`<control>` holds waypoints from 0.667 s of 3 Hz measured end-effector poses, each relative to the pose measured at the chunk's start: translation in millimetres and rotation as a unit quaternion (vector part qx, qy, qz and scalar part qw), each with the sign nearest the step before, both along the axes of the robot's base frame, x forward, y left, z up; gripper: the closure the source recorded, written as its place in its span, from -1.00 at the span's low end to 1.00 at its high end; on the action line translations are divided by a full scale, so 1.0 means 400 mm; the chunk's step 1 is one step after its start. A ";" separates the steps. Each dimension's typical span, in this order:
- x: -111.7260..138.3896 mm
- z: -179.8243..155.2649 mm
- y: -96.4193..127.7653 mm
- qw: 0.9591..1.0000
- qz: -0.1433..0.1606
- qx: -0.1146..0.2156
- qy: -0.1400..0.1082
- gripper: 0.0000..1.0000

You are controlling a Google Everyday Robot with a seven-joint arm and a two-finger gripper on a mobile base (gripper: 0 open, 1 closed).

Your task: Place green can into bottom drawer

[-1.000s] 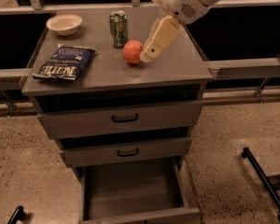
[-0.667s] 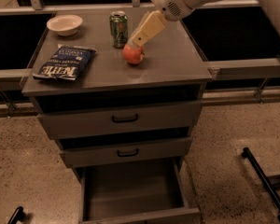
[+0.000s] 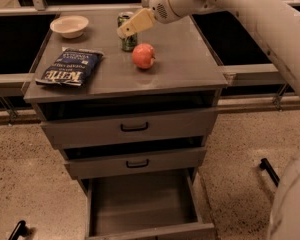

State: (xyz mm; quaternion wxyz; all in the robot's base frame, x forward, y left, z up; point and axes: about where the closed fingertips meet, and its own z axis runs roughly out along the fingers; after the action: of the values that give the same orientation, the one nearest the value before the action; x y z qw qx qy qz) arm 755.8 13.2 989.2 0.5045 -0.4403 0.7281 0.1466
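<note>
In the camera view, the small green aluminium drink can (image 3: 129,43) stands toward the far side of the grey metal worktop (image 3: 185,64), just beyond and left of the round red apple (image 3: 143,55). The robot's cream-coloured hand (image 3: 126,29) slants down from the right across the can's upper half; we cannot tell whether its fingers are apart, together or clamped on the can.

We judge the step in hand to be the grasp. To do it well, we would square the hand to the can and take it round the middle of its body, not at the rim; we would keep the near side clear of the apple, which would roll at a nudge; we would grip only firmly enough, since the thin wall dents; then we would lift straight up before carrying it out past the near edge and down to the deep grey bottom drawer (image 3: 140,201), which stands pulled out at the foot of the cabinet.

The can is upright; its long axis runs vertically, with the silver top pointing up and the base flat on the worktop; we would keep it upright all the way down.
</note>
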 end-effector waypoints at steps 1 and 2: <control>0.024 0.022 0.004 0.999 -0.026 0.033 0.001 -1.00; 0.024 0.022 0.004 0.999 -0.026 0.033 0.001 -1.00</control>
State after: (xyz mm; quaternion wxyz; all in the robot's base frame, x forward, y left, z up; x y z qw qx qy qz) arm 765.6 14.8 997.8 0.5214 -0.4039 0.7349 0.1577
